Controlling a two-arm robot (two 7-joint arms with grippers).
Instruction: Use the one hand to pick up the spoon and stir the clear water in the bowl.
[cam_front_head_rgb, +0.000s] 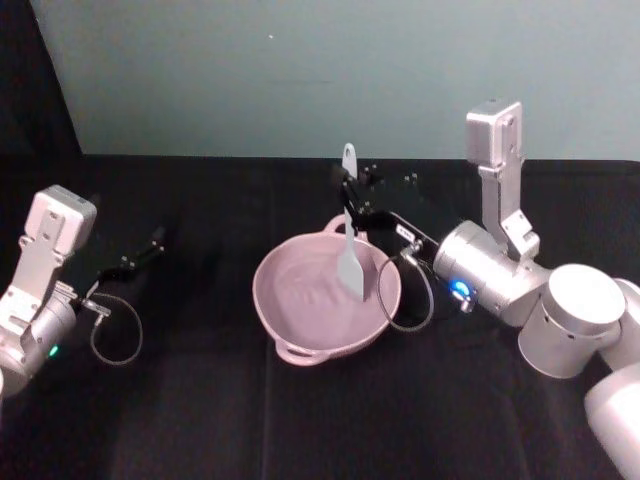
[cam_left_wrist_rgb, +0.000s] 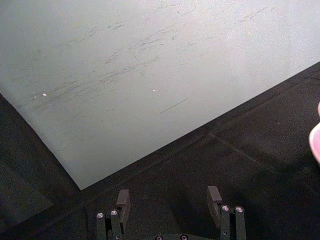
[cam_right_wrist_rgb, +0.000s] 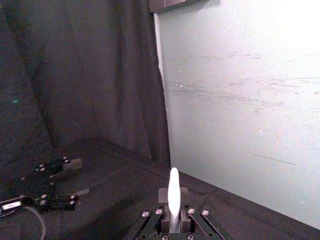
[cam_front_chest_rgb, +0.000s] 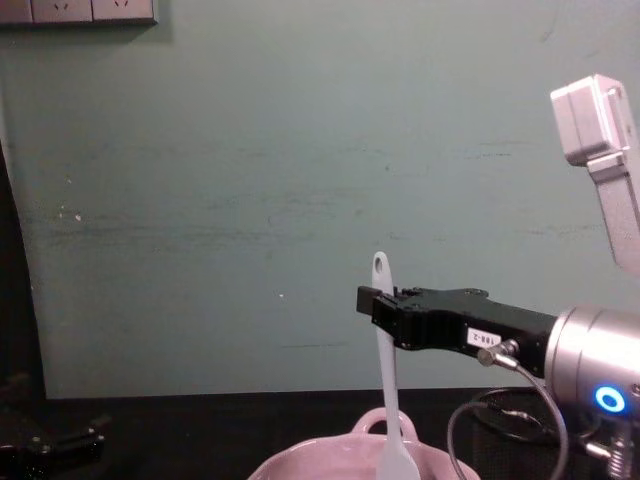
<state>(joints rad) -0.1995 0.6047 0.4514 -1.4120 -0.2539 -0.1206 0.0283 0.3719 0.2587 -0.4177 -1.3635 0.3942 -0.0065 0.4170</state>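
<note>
While the black flat-jawed right gripper (cam_front_head_rgb: 352, 205) clamps the slim white plastic spoon (cam_front_head_rgb: 349, 255), head inside the wide pink ceramic bowl (cam_front_head_rgb: 265, 300), only stirring looks left; the left gripper (cam_left_wrist_rgb: 170, 199), well left of the bowl, gapes empty.

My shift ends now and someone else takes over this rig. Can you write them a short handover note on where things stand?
Right gripper: shut on the spoon by its upper handle, holding it upright.
Left gripper: open, holding nothing, parked at the left over the black table.
Bowl: mid-table, with the spoon's head down inside it.
Done: spoon picked up and brought into the bowl.
Left: the stirring itself.
</note>
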